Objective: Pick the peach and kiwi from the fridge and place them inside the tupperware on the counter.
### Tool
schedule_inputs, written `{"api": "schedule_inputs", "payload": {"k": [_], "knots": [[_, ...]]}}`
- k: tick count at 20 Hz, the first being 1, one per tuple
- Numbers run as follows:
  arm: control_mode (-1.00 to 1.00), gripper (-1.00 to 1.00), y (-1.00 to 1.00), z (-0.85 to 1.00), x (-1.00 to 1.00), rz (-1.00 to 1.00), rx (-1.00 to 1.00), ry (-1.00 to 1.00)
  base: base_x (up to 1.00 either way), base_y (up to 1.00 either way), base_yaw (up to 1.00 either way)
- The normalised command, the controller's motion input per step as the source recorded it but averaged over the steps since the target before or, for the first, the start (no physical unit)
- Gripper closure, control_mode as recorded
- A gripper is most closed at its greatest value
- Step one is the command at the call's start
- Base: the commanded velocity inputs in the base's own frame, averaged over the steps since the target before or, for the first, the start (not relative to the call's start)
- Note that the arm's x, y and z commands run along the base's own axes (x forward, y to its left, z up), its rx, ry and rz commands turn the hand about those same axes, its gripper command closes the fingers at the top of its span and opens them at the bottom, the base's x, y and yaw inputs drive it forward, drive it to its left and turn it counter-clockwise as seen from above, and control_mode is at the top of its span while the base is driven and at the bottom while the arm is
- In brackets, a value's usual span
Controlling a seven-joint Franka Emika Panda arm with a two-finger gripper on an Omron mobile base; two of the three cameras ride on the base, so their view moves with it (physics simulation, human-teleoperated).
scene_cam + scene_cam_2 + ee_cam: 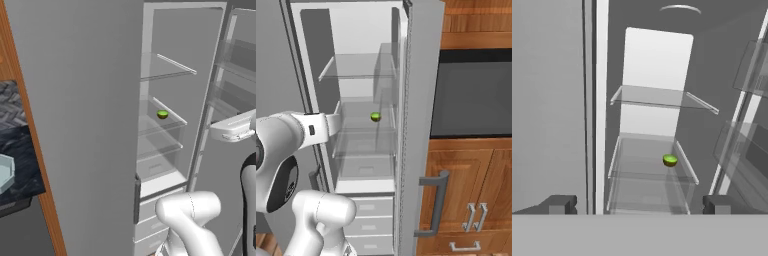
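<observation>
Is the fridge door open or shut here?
Open: the fridge shows its white inside, glass shelves and the kiwi on one.

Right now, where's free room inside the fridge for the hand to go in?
The upper glass shelf is bare. The middle shelf is free left of the kiwi, which sits right of its centre. The open gripper is outside the fridge, facing in.

Matt grey fridge (90, 125) with clear glass shelves (654, 97) (smooth), beside varnished wood cabinets (466, 175).
</observation>
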Motion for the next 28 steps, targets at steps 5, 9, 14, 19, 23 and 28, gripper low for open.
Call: {"api": "schedule_inputs", "payload": {"k": [5,9,14,19,23,28], "knots": [[1.00,-1.00,0.00,0.00,0.00,0.00,0.00,0.00,0.31,0.12,0.04],[-1.00,-1.00,0.06,-0.04,0.06,-0.01,-0.02,0.00,0.22,0.27,-0.01],[-1.00,-1.00,0.10,-0.24,0.26,-0.11,-0.09,0.04,0.00,0.00,0.00],[-1.00,-1.00,-0.07,-0.29,0.08,-0.14,-0.06,0.09,0.00,0.00,0.00],[-1.00,-1.00,-0.26,-0.25,-0.02,-0.12,-0.01,0.11,0.00,0.00,0.00],[-1.00,-1.00,-0.39,-0.30,-0.07,-0.13,0.00,0.13,0.00,0.00,0.00]]}}
